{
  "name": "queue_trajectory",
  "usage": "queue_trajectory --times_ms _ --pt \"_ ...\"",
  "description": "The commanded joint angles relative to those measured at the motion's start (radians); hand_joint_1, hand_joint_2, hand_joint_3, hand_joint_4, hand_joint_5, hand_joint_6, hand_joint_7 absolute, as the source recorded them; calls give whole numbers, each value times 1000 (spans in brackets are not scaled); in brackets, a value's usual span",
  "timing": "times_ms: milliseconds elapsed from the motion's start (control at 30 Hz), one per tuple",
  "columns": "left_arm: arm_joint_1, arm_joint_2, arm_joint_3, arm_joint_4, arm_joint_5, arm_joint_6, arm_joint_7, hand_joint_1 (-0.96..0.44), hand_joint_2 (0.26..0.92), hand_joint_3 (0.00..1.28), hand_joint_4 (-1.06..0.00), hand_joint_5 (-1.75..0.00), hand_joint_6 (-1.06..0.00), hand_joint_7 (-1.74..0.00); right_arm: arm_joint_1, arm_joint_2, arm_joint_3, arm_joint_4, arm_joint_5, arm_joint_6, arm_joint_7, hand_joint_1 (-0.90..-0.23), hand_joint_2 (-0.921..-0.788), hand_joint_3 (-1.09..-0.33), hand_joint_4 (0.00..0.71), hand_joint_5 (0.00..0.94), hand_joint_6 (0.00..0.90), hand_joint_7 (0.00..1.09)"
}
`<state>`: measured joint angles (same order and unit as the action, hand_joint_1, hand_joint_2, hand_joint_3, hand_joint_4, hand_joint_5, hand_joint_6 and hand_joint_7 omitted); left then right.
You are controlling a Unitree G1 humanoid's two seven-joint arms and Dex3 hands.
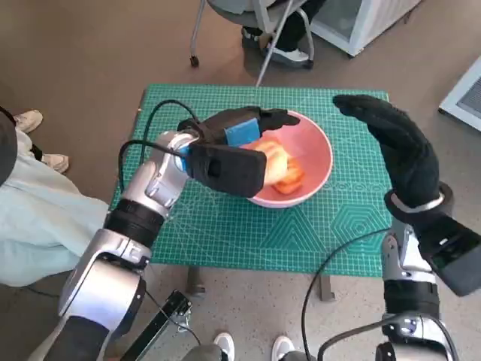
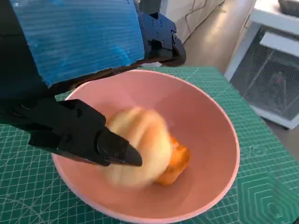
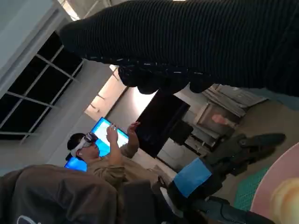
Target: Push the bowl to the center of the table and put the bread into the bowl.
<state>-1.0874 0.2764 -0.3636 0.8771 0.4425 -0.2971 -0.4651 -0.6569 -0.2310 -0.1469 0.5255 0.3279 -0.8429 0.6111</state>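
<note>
The pink bowl (image 1: 316, 162) stands near the middle of the green cutting mat (image 1: 225, 226), toward its far edge. The left hand (image 1: 233, 150) hangs over the bowl's left half, so the way in from that side is blocked; bread (image 2: 140, 144) lies inside under its fingers (image 2: 112, 147). The right hand (image 1: 398, 150) is raised above the mat's far right corner, apart from the bowl. Bare mat runs along the near edge and between the bowl and the right edge.
</note>
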Motion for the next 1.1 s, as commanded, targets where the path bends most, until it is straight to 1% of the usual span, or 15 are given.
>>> queue_trajectory --times_ms 33,167,200,233,267,367,500,533,633,733,767,833,867,967,1100 --pt "17 -6 49 15 -58 -55 38 -347 894 50 -97 -25 -178 -270 18 -3 -6 7 -7 1 -10 -696 -921 -723 317 2 0 835" --pt "28 -16 99 27 -106 -88 88 -360 913 44 -191 -41 -247 -296 12 -1 -6 9 -10 -1 -16 -698 -921 -721 317 1 0 827" --pt "32 -18 113 29 -118 -99 102 -364 916 54 -250 -47 -286 -314 11 0 -6 10 -10 -1 -18 -699 -921 -720 317 1 1 826" --pt "39 -21 132 30 -137 -115 118 -379 918 120 -286 -38 -266 -375 9 1 -7 11 -10 -2 -20 -700 -921 -720 315 1 0 823" --pt "49 -26 157 30 -163 -139 136 -378 918 119 -350 -43 -291 -421 6 2 -7 12 -12 -3 -23 -700 -921 -720 316 1 2 822" --pt "77 -38 213 25 -222 -202 178 -385 920 126 -461 -56 -341 -464 1 6 -8 12 -18 -6 -37 -699 -921 -718 318 2 5 820" --pt "126 -58 273 -14 -288 -269 235 -407 921 153 -529 -61 -376 -461 -3 12 -11 5 -37 -12 -71 -698 -921 -723 319 3 8 815" --pt "148 -69 295 -39 -313 -287 252 -413 921 160 -540 -61 -382 -457 -4 15 -13 1 -47 -12 -90 -698 -921 -727 320 3 9 813" --pt "203 -101 341 -104 -377 -322 276 -431 921 186 -528 -46 -371 -436 -5 26 -17 -13 -74 -11 -143 -688 -921 -743 319 3 9 804" --pt "270 -148 369 -205 -459 -345 271 -429 921 208 -494 -24 -339 -417 -6 44 -21 -33 -111 -1 -212 -673 -921 -757 319 2 8 792" --pt "291 -163 374 -240 -483 -347 267 -425 921 216 -480 -19 -316 -433 -6 49 -21 -40 -121 3 -232 -666 -921 -760 319 2 8 790" --pt "328 -187 379 -301 -528 -352 257 -414 921 238 -440 -8 -222 -532 -8 58 -21 -54 -143 10 -269 -646 -921 -767 319 2 9 782" --pt "344 -194 379 -328 -545 -353 249 -412 921 242 -432 -6 -204 -551 -10 61 -20 -61 -155 13 -286 -642 -921 -768 319 2 9 781" --pt "376 -196 375 -387 -566 -340 227 -401 921 259 -378 -1 -112 -659 -14 65 -13 -74 -175 21 -313 -621 -921 -776 319 2 12 771" --pt "400 -185 372 -435 -583 -312 189 -406 921 269 -351 -1 -73 -711 -19 58 1 -88 -185 33 -319 -614 -921 -782 320 2 16 763"
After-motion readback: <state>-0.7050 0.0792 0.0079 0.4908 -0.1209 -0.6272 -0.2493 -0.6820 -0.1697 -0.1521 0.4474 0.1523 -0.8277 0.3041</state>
